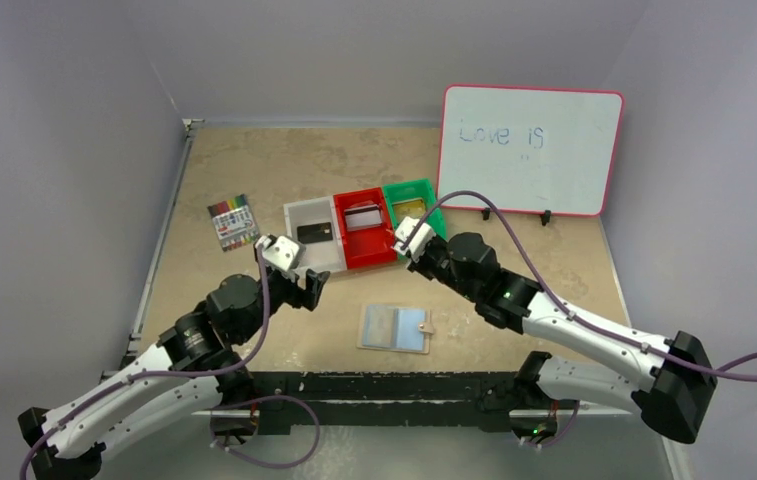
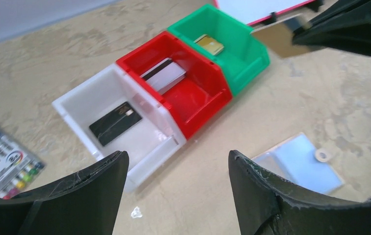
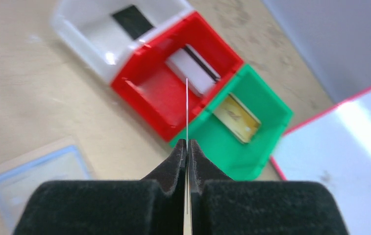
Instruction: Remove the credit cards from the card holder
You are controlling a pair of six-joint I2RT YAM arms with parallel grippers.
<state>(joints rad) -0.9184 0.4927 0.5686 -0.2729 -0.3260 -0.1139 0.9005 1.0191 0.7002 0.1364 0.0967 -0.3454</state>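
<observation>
The card holder [image 1: 395, 327] lies open on the table, pale blue inside up; it also shows in the left wrist view [image 2: 301, 161] and the right wrist view [image 3: 31, 171]. A black card [image 1: 314, 233] lies in the white bin [image 1: 299, 215], a silver-grey card [image 1: 362, 216] in the red bin [image 1: 369, 250], and a gold card [image 1: 410, 207] in the green bin [image 1: 432, 210]. My right gripper [image 3: 187, 144] is shut on a thin card [image 3: 187, 107], seen edge-on, above the front of the red and green bins. My left gripper [image 2: 178, 166] is open and empty, in front of the white bin.
A pack of coloured markers [image 1: 233, 222] lies left of the bins. A whiteboard [image 1: 531, 148] with a red frame stands at the back right. Grey walls close in the table on three sides.
</observation>
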